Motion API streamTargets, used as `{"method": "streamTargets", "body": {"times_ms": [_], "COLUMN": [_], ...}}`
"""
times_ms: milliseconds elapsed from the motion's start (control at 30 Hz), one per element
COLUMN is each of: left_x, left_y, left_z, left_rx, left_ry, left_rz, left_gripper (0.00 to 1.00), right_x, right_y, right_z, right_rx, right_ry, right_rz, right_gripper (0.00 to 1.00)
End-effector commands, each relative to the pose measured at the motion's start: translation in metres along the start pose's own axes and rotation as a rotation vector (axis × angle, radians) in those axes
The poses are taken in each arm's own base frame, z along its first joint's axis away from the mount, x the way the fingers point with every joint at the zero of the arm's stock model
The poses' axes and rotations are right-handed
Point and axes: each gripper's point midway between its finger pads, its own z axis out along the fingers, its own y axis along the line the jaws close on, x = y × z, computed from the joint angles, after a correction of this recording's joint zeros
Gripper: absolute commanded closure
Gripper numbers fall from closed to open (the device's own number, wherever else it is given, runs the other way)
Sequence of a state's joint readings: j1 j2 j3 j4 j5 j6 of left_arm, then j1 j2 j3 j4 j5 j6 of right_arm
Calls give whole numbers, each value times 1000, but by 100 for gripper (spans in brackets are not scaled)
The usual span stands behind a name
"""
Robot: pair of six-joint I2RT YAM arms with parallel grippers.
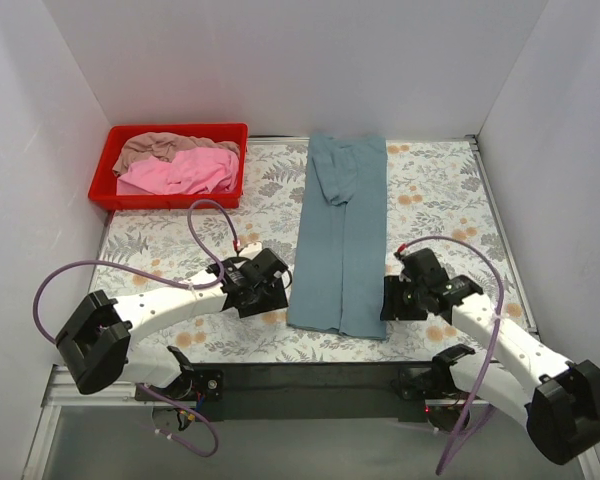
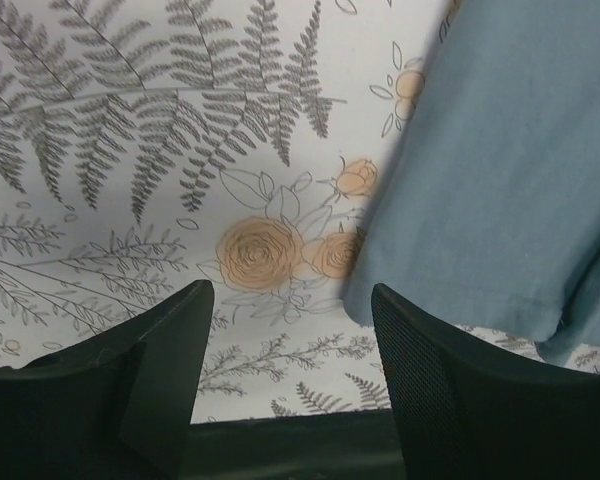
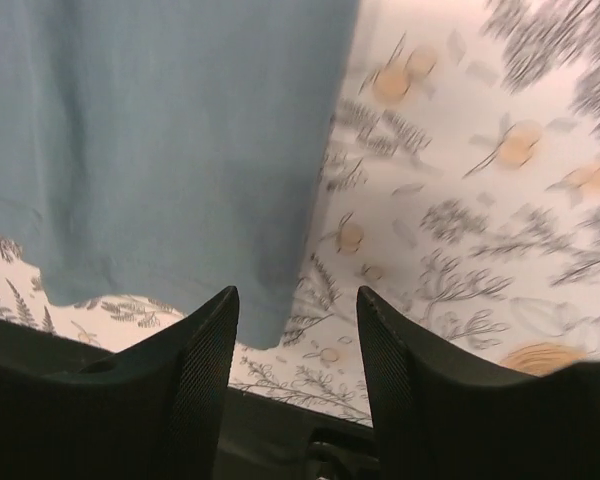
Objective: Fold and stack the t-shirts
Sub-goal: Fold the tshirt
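1. The table (image 1: 440, 200), with a fern-and-rose patterned top, carries everything.
2. The blue-grey t-shirt (image 1: 342, 240) lies flat down the middle of the table as a long narrow strip. Its sides are already folded in, its collar end is at the far edge and its hem is nearest the arms.
3. The red tray (image 1: 102, 175) sits at the far left corner, well apart from the strip.
4. The pink t-shirt (image 1: 180, 172) is crumpled in the tray, and the beige t-shirt (image 1: 160, 145) is bunched behind it. Neither is folded yet.
5. The left gripper (image 2: 292, 320) is partly open and holds nothing. The strip's near-left hem corner shows between its fingers.
6. The right gripper (image 3: 295, 310) is likewise partly open and empty, at the near-right hem corner. Whether either gripper touches the cloth I cannot tell.
7. Handling, as I judge it: the shirt is light, limp and thin, so it will sag and slide rather than hold its shape. The best hold is a pinch at each hem corner, taking every layer. The fingers should press close to the table, and both corners should rise evenly so that the fold stays square.
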State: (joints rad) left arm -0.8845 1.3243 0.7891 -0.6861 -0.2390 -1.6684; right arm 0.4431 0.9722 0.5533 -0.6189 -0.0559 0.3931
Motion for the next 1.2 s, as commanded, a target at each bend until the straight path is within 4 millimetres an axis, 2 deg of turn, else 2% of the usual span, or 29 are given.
{"method": "streamTargets", "body": {"times_ms": [0,67,167,267,367,600,1000,1167], "left_x": [15,19,23,26,26,21,18,20], "left_y": [-7,-10,-15,-20,-22,-30,-36,-37], "left_z": [-9,-7,-6,-4,-4,-8,-4,-2], "left_rx": [23,17,23,16,8,27,4,-11], "left_ry": [52,59,63,69,67,47,52,58], "left_rz": [-56,-55,-49,-32,-26,-25,7,20], "left_gripper": [37,37,37,37,38,38,38,38], "right_x": [35,50,57,58,56,47,36,48], "right_y": [12,17,24,22,25,20,26,18], "right_z": [1,6,9,13,12,10,4,12], "right_rx": [-36,-56,-60,-24,-22,37,61,115], "right_ry": [43,62,74,89,85,49,37,92], "right_rz": [85,71,61,56,48,53,43,16], "right_gripper": [43,44,44,44,45,47,48,49]}}
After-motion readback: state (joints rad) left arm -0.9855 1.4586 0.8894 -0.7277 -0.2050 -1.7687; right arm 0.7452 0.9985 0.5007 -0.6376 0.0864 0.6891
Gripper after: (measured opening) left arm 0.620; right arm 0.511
